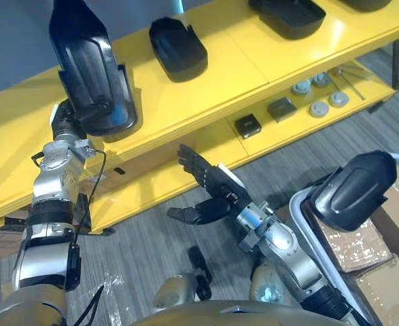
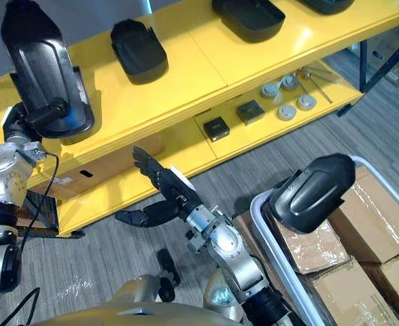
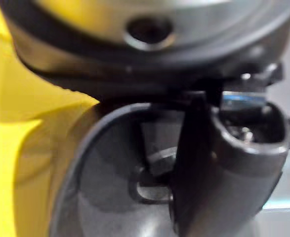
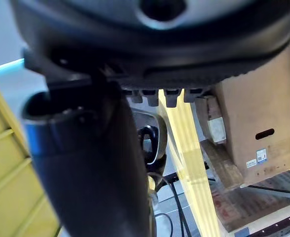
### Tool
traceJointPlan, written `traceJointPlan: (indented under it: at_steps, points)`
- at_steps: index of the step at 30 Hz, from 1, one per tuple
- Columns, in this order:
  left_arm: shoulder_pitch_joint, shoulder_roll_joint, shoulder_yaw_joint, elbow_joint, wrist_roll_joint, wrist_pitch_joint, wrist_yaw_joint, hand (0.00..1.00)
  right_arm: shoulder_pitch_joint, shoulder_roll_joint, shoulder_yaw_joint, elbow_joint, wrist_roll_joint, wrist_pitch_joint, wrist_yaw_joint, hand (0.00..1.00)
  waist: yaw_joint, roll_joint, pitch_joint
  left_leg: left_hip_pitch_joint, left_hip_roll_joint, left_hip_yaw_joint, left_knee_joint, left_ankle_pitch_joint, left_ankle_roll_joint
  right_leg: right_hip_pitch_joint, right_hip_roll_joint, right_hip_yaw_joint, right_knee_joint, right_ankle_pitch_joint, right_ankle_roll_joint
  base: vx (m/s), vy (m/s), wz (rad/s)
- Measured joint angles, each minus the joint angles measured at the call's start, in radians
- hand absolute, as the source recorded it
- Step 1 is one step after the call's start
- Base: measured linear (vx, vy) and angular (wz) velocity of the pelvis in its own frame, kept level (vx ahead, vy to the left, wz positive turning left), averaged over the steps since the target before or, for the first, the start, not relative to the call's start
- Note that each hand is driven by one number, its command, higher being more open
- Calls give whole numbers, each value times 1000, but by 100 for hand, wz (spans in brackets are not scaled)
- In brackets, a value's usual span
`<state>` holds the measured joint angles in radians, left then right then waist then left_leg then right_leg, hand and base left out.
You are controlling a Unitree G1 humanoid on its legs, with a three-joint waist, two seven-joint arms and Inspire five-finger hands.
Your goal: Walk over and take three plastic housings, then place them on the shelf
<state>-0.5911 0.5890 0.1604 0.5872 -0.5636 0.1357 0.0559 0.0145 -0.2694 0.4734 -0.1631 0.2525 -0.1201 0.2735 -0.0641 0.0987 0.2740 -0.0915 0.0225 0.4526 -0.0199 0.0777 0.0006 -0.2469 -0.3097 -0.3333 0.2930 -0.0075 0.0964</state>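
Left eye view | left hand clamps plastic housing, mostly hidden behind it | right hand splayed, empty

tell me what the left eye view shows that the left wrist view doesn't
Left eye view: shelf housings lying on the top level, a cart housing by boxes, small parts on the lower level, and the open right hand. Left wrist view: the held housing seen from close on its inside, with the left hand putting its thumb at the rim. Both: the held housing, the left hand and the yellow shelf.
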Motion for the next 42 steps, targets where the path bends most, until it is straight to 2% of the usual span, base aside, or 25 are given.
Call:
traceJointPlan:
  at_steps: [3, 9, 13, 23, 24, 32, 42]
  points:
    - [-69, 1, -3, 0, -67, -3, 38, 0, -15, 8, 2, -15, -3, 3, -3, 100, -1, -14, 51, -17, 3, 0, 1, 12, 2, -21, 0, 2, 13, 0, -1, -27, -44, 2]
    - [-195, 20, -5, 0, -66, -20, 101, 0, -41, 12, 27, -19, -22, 6, -21, 100, -2, -28, 114, -62, 5, -8, 1, 27, 8, -61, 4, -6, 19, 4, -5, -2, -51, 7]
    - [-243, 77, -25, 3, -64, -21, 151, 0, -59, 33, 33, -23, -22, 7, -44, 100, -3, -40, 148, -71, 7, -11, 1, 28, 10, -68, 8, -7, 17, 6, -7, 55, -44, 1]
    - [-311, 143, -18, 60, -53, 32, 138, 0, -103, 41, 28, -42, -22, 7, -90, 100, 8, -45, 186, -72, 11, -21, 11, 28, 11, -56, 12, -14, 11, 4, -9, 50, -36, 2]
    - [-311, 157, -7, 65, -52, 47, 109, 100, -102, 41, 29, -42, -22, 10, -90, 100, 9, -44, 190, -72, 14, -21, 12, 28, 11, -56, 15, -15, 11, 3, -10, 11, -33, 2]
    - [-299, 174, -4, 113, -13, 69, 11, 100, -107, 33, 28, -42, -22, 23, -92, 100, 15, -44, 190, -62, 24, -21, 18, 24, 3, -50, 17, -15, 28, -5, -20, 13, -37, -1]
    - [-303, 175, -5, 131, 21, 85, 13, 100, -119, 13, 28, -42, -21, 37, -95, 100, 25, -44, 189, -57, 26, -14, 18, 22, -12, -59, 14, -1, 41, -7, -23, 25, -31, -3]
